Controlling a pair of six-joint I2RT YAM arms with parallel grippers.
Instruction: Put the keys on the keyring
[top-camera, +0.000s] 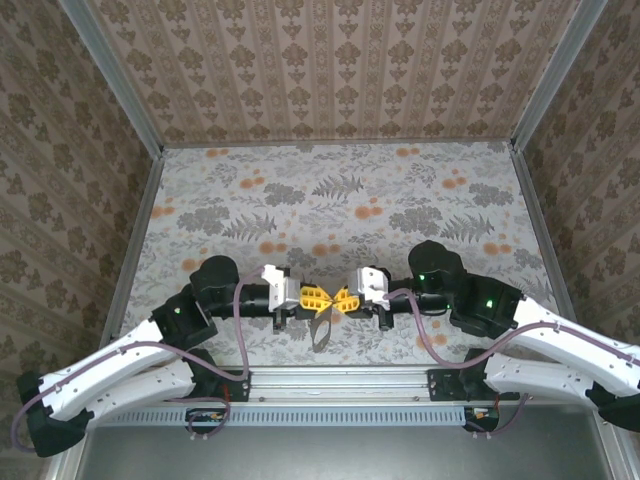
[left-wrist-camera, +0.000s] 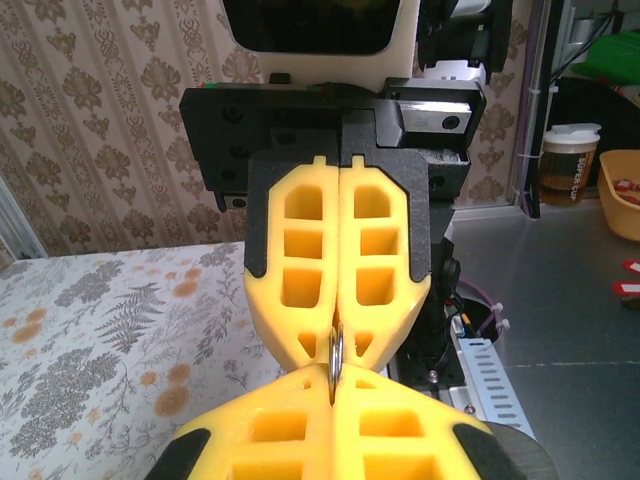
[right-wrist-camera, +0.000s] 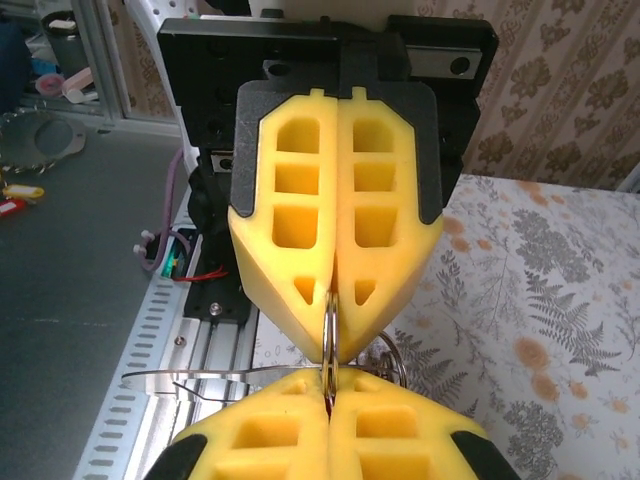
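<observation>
My two grippers meet tip to tip above the near edge of the table. The left gripper (top-camera: 320, 297) (left-wrist-camera: 335, 388) is shut on a thin steel ring (left-wrist-camera: 336, 352) seen edge-on, part of the keyring. From that junction the keyring's grey-brown oval loop (top-camera: 322, 332) hangs toward the rail; the right wrist view shows it as a flat metal strip (right-wrist-camera: 190, 377). The right gripper (top-camera: 348, 298) (right-wrist-camera: 328, 388) is shut too. A dark red sliver, the keys (right-wrist-camera: 327, 404), sits in the seam of its pads, where the ring (right-wrist-camera: 329, 320) also enters. Most of the red piece is hidden.
A second thin wire ring (right-wrist-camera: 396, 352) pokes out beside the right pads. The aluminium rail (top-camera: 340, 382) runs just below the grippers. The floral table (top-camera: 340, 200) stretches away behind them, with patterned walls on three sides.
</observation>
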